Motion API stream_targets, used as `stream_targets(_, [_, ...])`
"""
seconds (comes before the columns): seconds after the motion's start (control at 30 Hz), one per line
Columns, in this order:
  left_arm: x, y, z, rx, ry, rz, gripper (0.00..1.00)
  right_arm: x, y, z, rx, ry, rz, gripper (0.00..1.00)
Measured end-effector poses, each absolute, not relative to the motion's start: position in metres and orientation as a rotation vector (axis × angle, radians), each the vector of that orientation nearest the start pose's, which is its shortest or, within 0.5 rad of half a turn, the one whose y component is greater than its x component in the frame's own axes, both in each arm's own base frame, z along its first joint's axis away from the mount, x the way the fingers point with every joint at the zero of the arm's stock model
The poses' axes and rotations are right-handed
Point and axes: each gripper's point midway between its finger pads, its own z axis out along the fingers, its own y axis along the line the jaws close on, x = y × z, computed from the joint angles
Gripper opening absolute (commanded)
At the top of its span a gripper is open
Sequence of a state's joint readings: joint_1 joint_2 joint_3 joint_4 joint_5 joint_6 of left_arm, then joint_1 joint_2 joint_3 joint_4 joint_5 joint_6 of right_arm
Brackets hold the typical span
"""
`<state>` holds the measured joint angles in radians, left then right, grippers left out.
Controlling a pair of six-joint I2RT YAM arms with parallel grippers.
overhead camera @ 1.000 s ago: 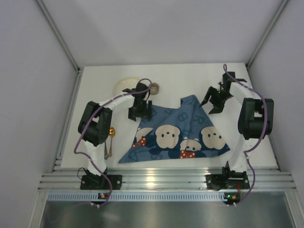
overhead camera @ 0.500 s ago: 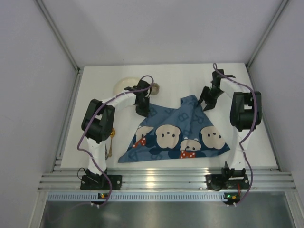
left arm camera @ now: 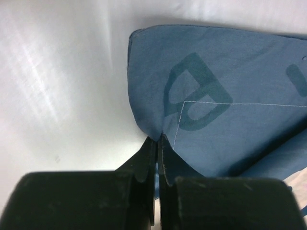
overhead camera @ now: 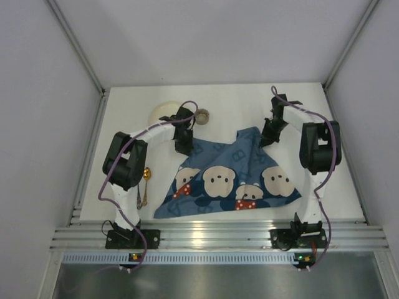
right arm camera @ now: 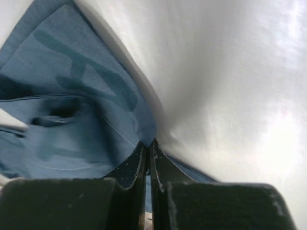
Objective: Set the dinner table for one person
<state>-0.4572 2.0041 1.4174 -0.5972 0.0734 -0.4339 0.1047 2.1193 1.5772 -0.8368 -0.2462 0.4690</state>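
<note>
The dinner table is a plain white top. On it lies a crumpled blue placemat printed with bear faces and letters. My left gripper is shut on the placemat's far left corner. In the left wrist view, its fingertips pinch the blue cloth just above the white table. My right gripper is shut on the far right corner. The right wrist view shows its tips pinching a cloth fold beside the bare table.
A cream plate sits at the back left, with a small round object beside it. A gold spoon lies along the left side by the left arm. White walls enclose the table on three sides.
Both grippers have shut on the placemat's far corners. The right gripper came in leftward from the bare table to the cloth. The left gripper shifted slightly toward the back.
</note>
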Motion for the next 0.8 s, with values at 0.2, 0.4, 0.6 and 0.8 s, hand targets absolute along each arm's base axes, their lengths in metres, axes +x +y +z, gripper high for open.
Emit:
stream_targets(0.2, [0.355,-0.165,0.043,-0.057,2.796,-0.202,0.00,0.379,0.042,0.030,0.608,2.952,0.210,0.00])
stream_targets(0.4, [0.368,-0.114,0.081,-0.192,2.672,-0.096,0.00,0.373,-0.012,0.047,0.718,2.893,0.027,0.00])
stream_targets(0.6, [0.370,-0.103,0.071,-0.195,2.687,-0.027,0.00,0.368,-0.013,0.047,0.712,2.909,-0.023,0.00])
stream_targets(0.8, [0.386,-0.104,0.055,-0.176,2.738,0.026,0.47,0.371,-0.014,0.042,0.730,2.919,-0.038,0.67])
